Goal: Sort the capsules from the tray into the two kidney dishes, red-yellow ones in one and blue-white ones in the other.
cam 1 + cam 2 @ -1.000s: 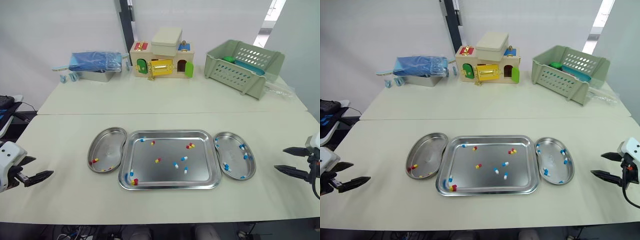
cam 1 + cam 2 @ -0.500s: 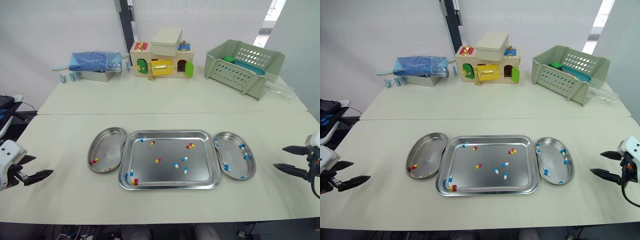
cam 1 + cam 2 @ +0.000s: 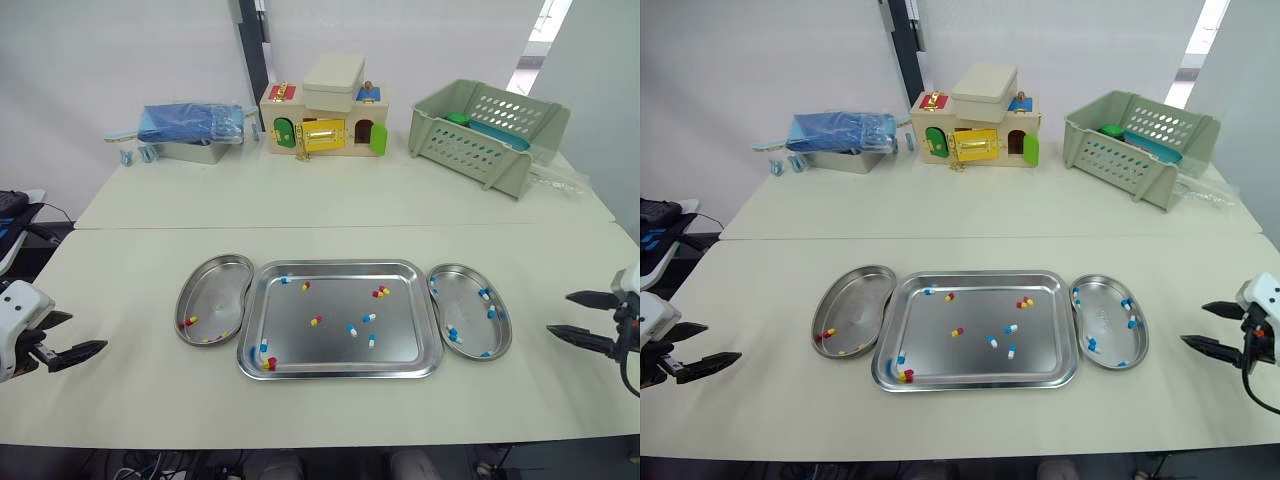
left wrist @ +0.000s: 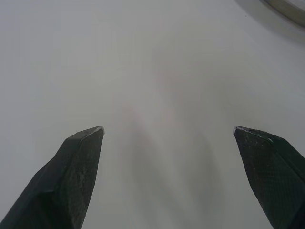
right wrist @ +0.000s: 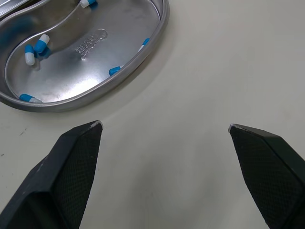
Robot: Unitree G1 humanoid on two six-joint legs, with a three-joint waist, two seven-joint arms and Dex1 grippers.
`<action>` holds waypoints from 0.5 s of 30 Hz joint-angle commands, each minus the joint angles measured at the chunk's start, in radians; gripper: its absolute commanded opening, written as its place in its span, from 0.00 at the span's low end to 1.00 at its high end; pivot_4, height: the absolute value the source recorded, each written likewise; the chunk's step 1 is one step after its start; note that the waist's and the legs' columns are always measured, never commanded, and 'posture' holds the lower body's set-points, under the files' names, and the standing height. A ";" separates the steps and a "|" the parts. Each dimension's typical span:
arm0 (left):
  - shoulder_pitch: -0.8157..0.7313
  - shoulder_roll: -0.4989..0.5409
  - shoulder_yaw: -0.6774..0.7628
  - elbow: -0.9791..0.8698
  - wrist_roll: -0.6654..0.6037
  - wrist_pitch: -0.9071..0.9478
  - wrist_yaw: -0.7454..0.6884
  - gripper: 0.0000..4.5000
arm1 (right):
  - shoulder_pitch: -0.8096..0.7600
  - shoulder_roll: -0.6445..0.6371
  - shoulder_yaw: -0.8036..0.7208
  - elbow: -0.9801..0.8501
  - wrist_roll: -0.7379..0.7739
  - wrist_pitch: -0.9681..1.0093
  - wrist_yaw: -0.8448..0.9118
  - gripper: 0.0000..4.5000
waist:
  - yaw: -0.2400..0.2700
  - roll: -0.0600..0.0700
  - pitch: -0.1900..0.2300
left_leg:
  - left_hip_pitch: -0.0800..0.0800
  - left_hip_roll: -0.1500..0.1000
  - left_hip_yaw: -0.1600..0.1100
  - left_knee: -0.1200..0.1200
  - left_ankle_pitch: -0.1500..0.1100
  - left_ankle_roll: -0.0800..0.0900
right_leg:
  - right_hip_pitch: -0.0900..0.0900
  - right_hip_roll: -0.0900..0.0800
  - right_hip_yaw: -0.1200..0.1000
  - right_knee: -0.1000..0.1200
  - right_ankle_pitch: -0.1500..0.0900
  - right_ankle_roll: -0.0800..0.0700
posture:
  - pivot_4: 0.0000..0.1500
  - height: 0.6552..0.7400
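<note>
1. The left claw (image 3: 88, 331), at the lower left of the frame, is spread wide. It holds nothing; bare table (image 3: 130, 400) lies between its fingers (image 4: 71, 171).
2. The left dish (image 3: 222, 288), at the centre left, touches the tray's left edge. It holds red-yellow capsules (image 3: 188, 321).
3. The tray (image 3: 335, 350), at the centre, holds scattered red-yellow pills (image 3: 381, 292) and blue-white pills (image 3: 368, 317).
4. The right dish (image 3: 466, 318), just beside the tray's right edge, holds blue-white capsules (image 5: 37, 47).
5. A stamped mark (image 5: 90, 42) on the right dish's floor cannot be read.
6. The right claw (image 3: 558, 314), at the lower right of the frame, is spread wide and empty, near the right dish but apart from it.
</note>
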 commanded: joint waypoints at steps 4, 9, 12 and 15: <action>0.007 0.020 0.031 -0.023 -0.016 -0.017 -0.026 1.00 | -0.014 0.000 -0.007 -0.011 0.000 -0.011 0.006 0.99 | 0.000 0.000 0.000 | 0.000 0.000 0.000 0.000 0.000 0.000 | 0.000 0.000 0.000 0.000 0.000 0.000 | 1.00 1.00; 0.194 -0.051 0.149 -0.256 -0.131 0.015 -0.109 1.00 | -0.029 -0.001 0.001 0.001 -0.002 -0.010 0.009 0.99 | -0.004 0.000 0.000 | 0.000 0.001 0.002 0.000 0.000 0.000 | -0.001 0.000 0.001 0.000 0.000 0.000 | 1.00 1.00; 0.360 -0.149 0.252 -0.499 -0.216 0.069 -0.106 1.00 | -0.036 -0.001 0.009 0.009 -0.004 -0.014 0.014 0.99 | -0.003 0.000 0.000 | 0.000 0.001 0.002 0.000 0.000 0.000 | -0.001 0.000 0.002 0.000 0.000 0.000 | 1.00 1.00; 0.475 -0.250 0.322 -0.679 -0.286 0.093 -0.089 1.00 | -0.046 -0.005 0.022 0.019 -0.008 -0.015 0.022 0.99 | 0.003 0.000 0.000 | 0.000 0.001 0.002 0.001 0.000 0.000 | 0.000 0.000 0.002 0.000 0.000 -0.001 | 1.00 1.00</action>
